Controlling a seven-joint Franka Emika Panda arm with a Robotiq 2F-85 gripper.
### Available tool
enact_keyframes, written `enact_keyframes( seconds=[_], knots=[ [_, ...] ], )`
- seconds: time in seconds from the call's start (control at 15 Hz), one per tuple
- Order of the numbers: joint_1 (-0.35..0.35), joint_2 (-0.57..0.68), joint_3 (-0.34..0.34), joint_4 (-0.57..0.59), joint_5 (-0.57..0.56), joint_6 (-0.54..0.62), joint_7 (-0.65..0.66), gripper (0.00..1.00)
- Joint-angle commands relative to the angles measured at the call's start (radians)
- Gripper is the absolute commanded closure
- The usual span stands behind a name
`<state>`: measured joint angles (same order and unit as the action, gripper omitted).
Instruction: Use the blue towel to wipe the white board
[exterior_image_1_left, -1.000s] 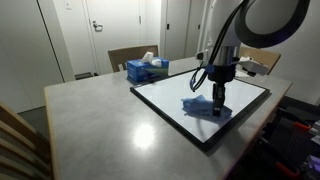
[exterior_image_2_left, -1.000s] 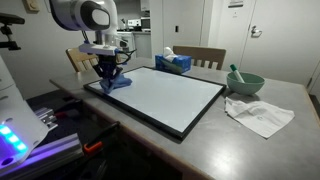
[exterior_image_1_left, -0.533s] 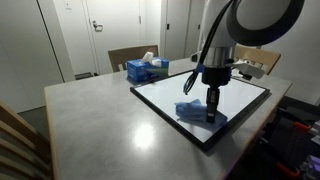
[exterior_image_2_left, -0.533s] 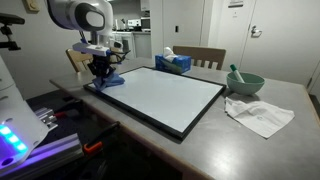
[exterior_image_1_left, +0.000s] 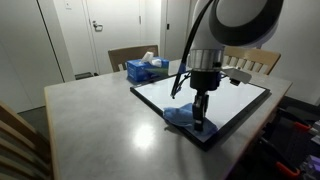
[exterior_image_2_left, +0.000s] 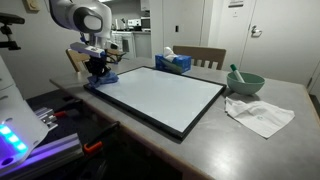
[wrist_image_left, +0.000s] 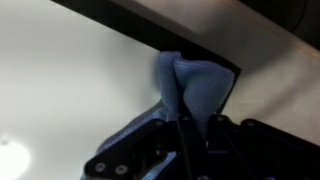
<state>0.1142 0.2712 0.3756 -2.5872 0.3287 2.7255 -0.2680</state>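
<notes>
Because wiping needs downward pressure, the tool (exterior_image_1_left: 199, 122) points straight down, its jaws pinching the blue towel (exterior_image_1_left: 180, 117) and pressing it onto the white board (exterior_image_1_left: 232, 97) near one framed corner, probably so a stroke can sweep across its glossy face.

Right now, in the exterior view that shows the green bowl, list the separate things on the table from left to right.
blue towel → blue tissue box → green bowl

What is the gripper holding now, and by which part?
The gripper holds the blue towel, shut on a bunched-up fold of it; the rest of the cloth lies on the white board, near its black frame.
</notes>
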Motion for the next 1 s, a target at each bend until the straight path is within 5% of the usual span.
enact_keyframes(
  seconds=[0.0,0.93],
  knots=[
    [-0.007,0.036,0.016,0.033,0.029,-0.006,0.005,0.97],
    [0.004,0.086,-0.105,0.169,-0.235,-0.073,0.0,0.97]
  ],
)
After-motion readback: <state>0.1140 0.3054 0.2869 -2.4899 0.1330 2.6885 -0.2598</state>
